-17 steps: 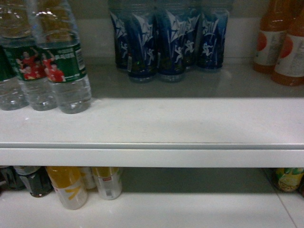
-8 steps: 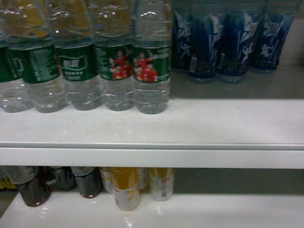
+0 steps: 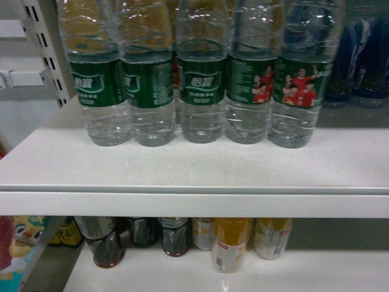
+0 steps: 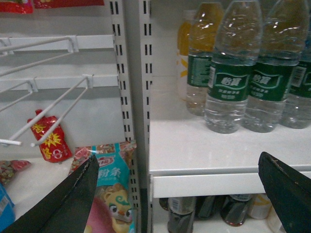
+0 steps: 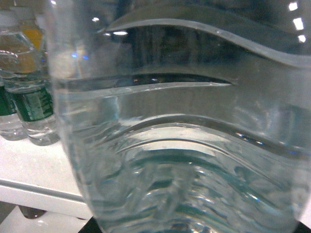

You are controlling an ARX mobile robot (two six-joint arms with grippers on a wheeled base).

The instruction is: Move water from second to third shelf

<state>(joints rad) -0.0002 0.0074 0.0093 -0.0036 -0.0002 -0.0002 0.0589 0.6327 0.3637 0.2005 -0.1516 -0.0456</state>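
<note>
At the left wrist, the left gripper [image 4: 178,160] stands wide open: its two dark fingers sit at the lower corners of the view and hold nothing. It faces the front edge of the upper shelf [image 4: 204,145], just right of the slotted upright [image 4: 127,73], with snack packets [image 4: 109,174] in the bay beyond.

At the right wrist, one clear ribbed water bottle [image 5: 184,145] fills almost the whole view, very near the camera. Only the dark tips of the right gripper's fingers show, one on each side of the bottle, so whether they are clamped on this bottle cannot be told. Judged from this nearness, the step in hand is taking or carrying this one bottle.

Neither gripper appears in the head view. A row of water bottles [image 3: 200,85] stands upright, side by side and touching, near the front of the upper shelf. The lower shelf [image 3: 340,274] carries dark bottles [image 3: 103,240] and yellow-capped bottles [image 3: 231,243], with bare surface to their right.

Procedure:
1. Confirm a firm hold on the ribbed body before any travel.
2. Draw the bottle straight outward; the neighbours touch and may tip.
3. Keep the bottle upright.
4. Clear the shelf lip, then set down on the bare surface.
</note>
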